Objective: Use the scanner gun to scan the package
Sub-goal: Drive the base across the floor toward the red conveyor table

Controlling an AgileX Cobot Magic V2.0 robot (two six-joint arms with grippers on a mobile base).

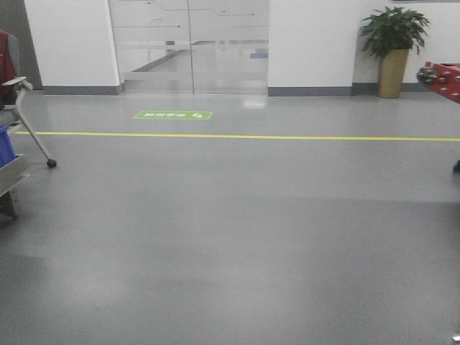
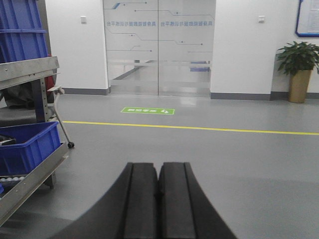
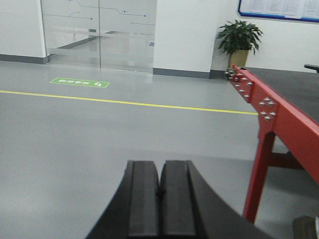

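Jaws first: left jaws closed tight, pads (image 2: pixel 142 199) pressed flat against each other, nothing between. Right jaws likewise closed, pads (image 3: pixel 144 199) meeting along a thin seam, empty. Both pointing out level across the grey floor (image 1: pixel 230 251).

Ahead of the left jaws: bare floor, then a yellow line (image 2: pixel 189 128), a green floor sign (image 2: pixel 148 110), frosted glass doors (image 2: pixel 159 50). Off to the left, close by, a metal rack (image 2: pixel 30 67) carrying blue bins (image 2: pixel 27 144). Just to the right of the right jaws, a red steel frame (image 3: pixel 279 119); farther off, a potted plant (image 3: pixel 239 37) against the wall.

No scanner gun anywhere in the three views; no package either. No counter in sight. Impossible, then, to place either thing relative to the jaws: somewhere outside the frames, perhaps on the rack side or beyond the red frame, but only a guess.

Handling, judged from the task alone: scanner gun likely light, rigid, smooth plastic, a little slippery and top-heavy; best taken around the handle, below the head, clear of the scan window. Package likely stiff but dentable cardboard, too broad for a pinch; better left resting, label side turned toward the scanner. Before any grasp: find both, then open the jaws wide.
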